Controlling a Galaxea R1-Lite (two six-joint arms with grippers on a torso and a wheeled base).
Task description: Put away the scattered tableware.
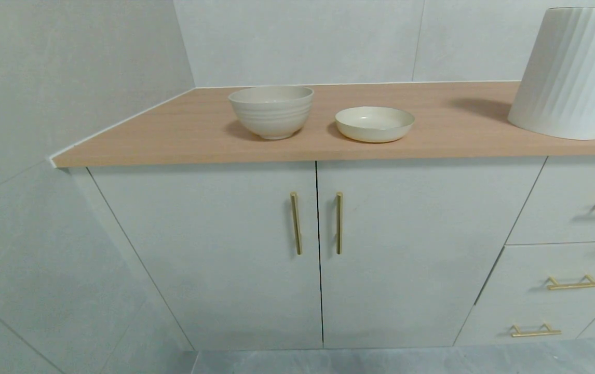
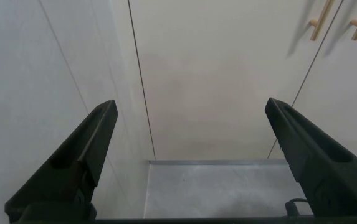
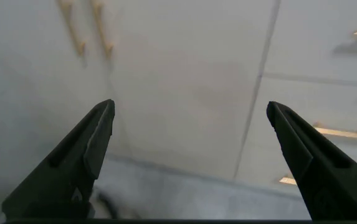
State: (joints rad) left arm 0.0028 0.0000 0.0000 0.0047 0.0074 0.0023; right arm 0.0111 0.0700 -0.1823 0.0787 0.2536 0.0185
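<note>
The cupboard [image 1: 214, 249] under the desk [image 1: 173, 135] was the largest thing in the head view. Both its doors were shut, so its contents were hidden. The stack of drawers [image 1: 562, 270] to its right was closed as well. Being so close beneath the tableware, the cupboard looked the likely store for it.

At the desk's far right stood a tall white ribbed container [image 1: 572, 72], well apart from the dishes; its inside could not be seen.

Nearer the left corner sat the deep ridged bowl [image 1: 271, 111], upright and seemingly empty. Just beside it, not touching, lay the shallow cream dish [image 1: 374, 123], also empty. They sat loose rather than stacked, which suited the idea that nothing had yet been put away.

The two brass door handles [image 1: 296, 223] hung side by side at the doors' meeting edge.

The left gripper [image 2: 189, 106] hung low before the left door with its jaws spread wide and nothing between them. The right gripper [image 3: 189, 106] was likewise wide apart and empty, facing the right door and the drawers, probably so that either could take a handle first.
</note>
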